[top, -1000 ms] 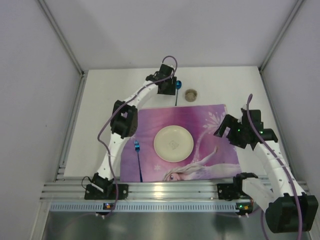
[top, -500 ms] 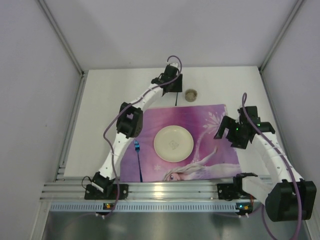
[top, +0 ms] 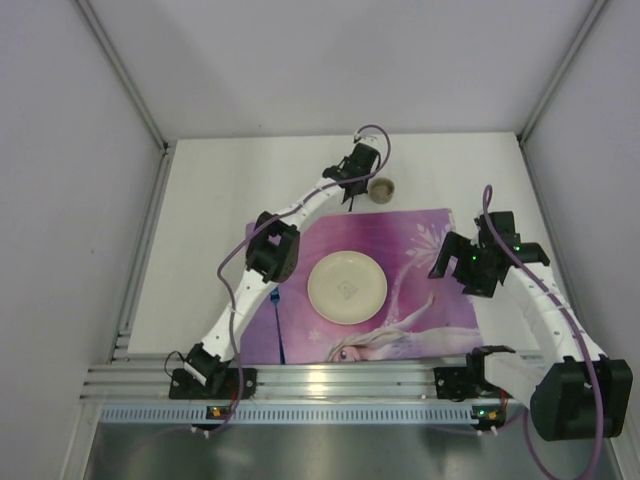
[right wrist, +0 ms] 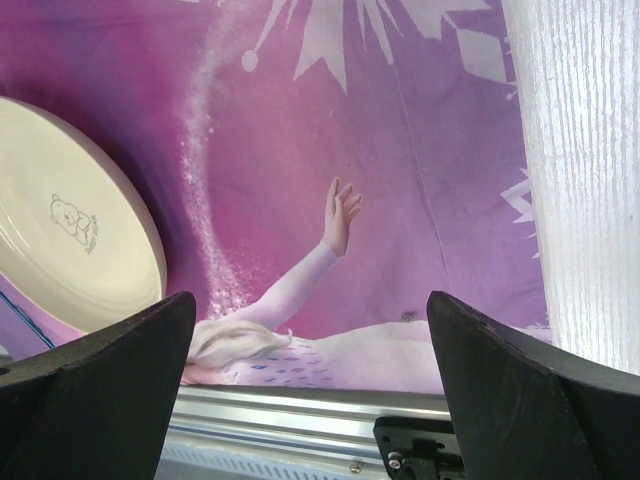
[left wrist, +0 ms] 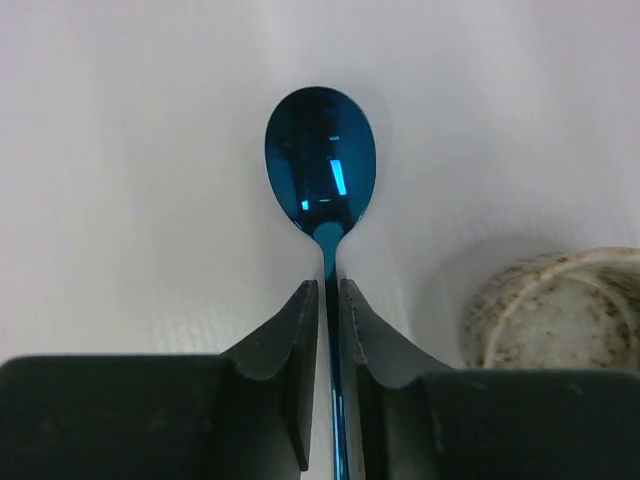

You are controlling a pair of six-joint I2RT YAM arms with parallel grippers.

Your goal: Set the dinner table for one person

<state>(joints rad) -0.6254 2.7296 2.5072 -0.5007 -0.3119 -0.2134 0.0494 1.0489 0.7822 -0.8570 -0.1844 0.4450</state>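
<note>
White and matte, the dinner table (top: 215, 200) fills the floor of a booth with pale walls, and it reaches from the rail where the arms are bolted up to the far wall. On its near half lies a purple-pink placemat (top: 425, 255), printed with snowflakes and a cartoon girl. A cream plate (top: 346, 287) sits about in the middle of the placemat. A blue fork (top: 279, 338) lies on the left part of the placemat beside the plate, and the left arm partly hides it. I judge these three things to be already in their places.

Two things are not yet placed. A blue spoon (left wrist: 321, 160) lies on the bare tabletop past the far edge of the placemat. Just beside it on the right stands a speckled cup (top: 381, 189).

The left gripper (left wrist: 327, 300) is at the spoon, with its jaws still closing around the thin handle just below the bowl, so it seems about to grasp it. The right gripper (right wrist: 305, 310) hangs over the right part of the placemat with its jaws spread wide and nothing between them.

What is left, as I judge, is to bring the spoon next to the plate, and then the cup
</note>
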